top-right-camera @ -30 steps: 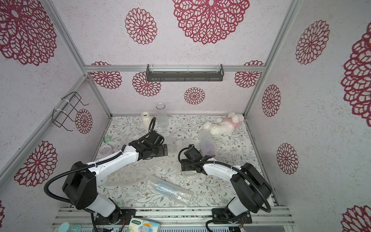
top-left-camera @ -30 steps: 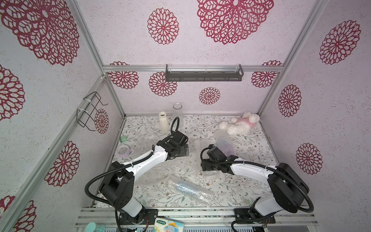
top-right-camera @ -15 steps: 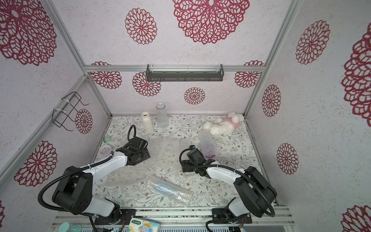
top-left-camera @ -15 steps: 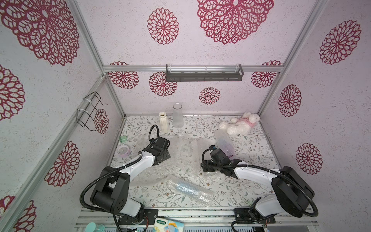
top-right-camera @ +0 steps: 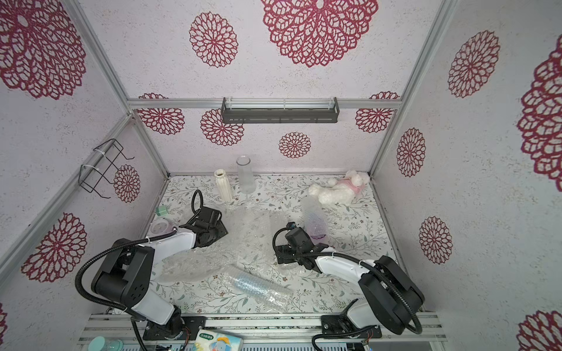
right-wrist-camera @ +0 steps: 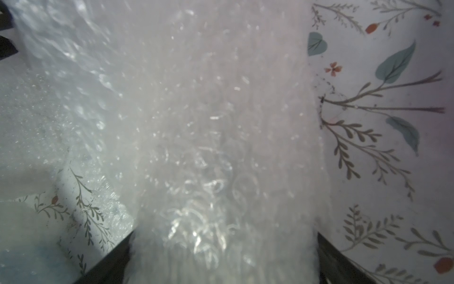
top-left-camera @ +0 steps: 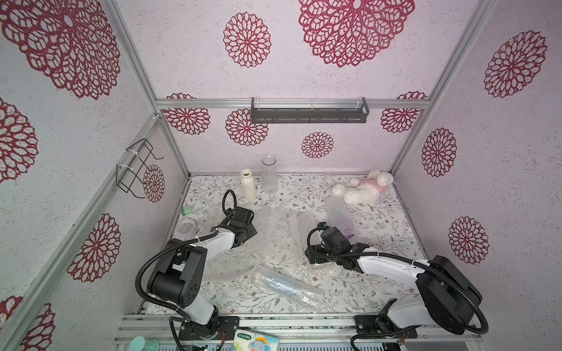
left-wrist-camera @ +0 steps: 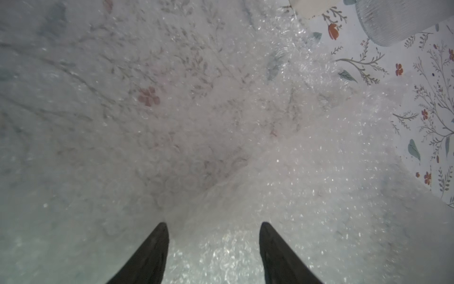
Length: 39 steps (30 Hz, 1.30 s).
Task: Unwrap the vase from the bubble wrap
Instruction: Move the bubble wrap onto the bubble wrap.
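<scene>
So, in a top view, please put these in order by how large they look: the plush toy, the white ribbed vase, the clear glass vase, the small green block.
1. plush toy
2. clear glass vase and white ribbed vase: nearly alike, so not ranked
3. small green block

Left gripper point(left-wrist-camera: 213, 227) pulled back leftward, jaws narrower — now low over the bubble wrap point(top-left-camera: 275, 235)

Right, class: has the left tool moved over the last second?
Yes. The left tool has swung toward the left wall: in a top view it stood right of the white ribbed vase, now slightly left of it.
</scene>
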Motion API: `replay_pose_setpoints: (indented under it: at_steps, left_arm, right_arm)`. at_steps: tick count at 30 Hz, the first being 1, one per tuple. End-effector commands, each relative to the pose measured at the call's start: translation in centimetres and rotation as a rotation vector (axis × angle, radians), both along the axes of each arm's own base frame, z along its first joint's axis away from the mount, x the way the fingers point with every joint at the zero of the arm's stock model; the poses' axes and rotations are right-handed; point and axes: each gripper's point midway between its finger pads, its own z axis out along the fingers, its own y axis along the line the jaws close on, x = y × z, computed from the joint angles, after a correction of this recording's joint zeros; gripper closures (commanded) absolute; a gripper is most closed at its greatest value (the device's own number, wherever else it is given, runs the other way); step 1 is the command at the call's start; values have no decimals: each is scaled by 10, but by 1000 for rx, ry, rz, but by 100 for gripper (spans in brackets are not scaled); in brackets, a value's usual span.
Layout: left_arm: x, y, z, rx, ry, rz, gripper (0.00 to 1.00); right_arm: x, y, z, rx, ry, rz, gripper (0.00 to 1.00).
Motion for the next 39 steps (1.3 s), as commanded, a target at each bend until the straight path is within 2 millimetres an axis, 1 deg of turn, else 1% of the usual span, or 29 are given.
replay_pose_setpoints:
  at_steps: [1, 3, 6, 8, 10, 14, 18, 20, 21, 25, 28, 31, 34, 38, 39]
  left_arm:
    - [7, 5, 9, 0, -23, 38, 38]
    - [6, 6, 6, -4, -31, 32, 38]
    - [10, 5, -2, -30, -27, 27, 42]
    - [16, 2, -3, -58, -49, 16, 46]
    - [20, 1, 0, -73, -64, 11, 54]
    - [26, -1, 12, -83, -103, -2, 66]
    - [26, 0, 30, -84, -134, 0, 86]
    - [24, 1, 38, -88, -150, 4, 98]
    - [22, 3, 43, -87, -154, 9, 100]
    - [12, 10, 64, -85, -180, 37, 100]
    - [-3, 24, 77, -62, -182, 97, 100]
    - [-22, 45, 91, -32, -199, 189, 100]
    - [-42, 69, 103, -31, -233, 304, 100]
    - [-66, 107, 110, -60, -291, 477, 100]
    - [-74, 117, 109, -62, -297, 528, 100]
  right_arm:
    - [6, 2, 17, 22, -44, 14, 12]
    - [6, 1, 16, 18, -44, 12, 12]
    - [8, -1, 19, 20, -52, 4, 12]
    - [8, -3, 19, 20, -54, -2, 12]
    - [7, -4, 20, 23, -57, -4, 12]
    - [6, -7, 21, 21, -60, -14, 12]
    - [6, -9, 24, 22, -71, -20, 12]
    - [6, -10, 25, 21, -74, -22, 12]
    - [7, -11, 25, 17, -77, -22, 12]
    - [10, -13, 26, 7, -86, -27, 12]
    - [12, -14, 26, 6, -91, -29, 12]
    - [14, -16, 27, 3, -95, -31, 12]
    - [15, -17, 28, 8, -100, -32, 11]
    - [15, -17, 30, 17, -103, -31, 11]
    - [15, -17, 30, 16, -102, -32, 11]
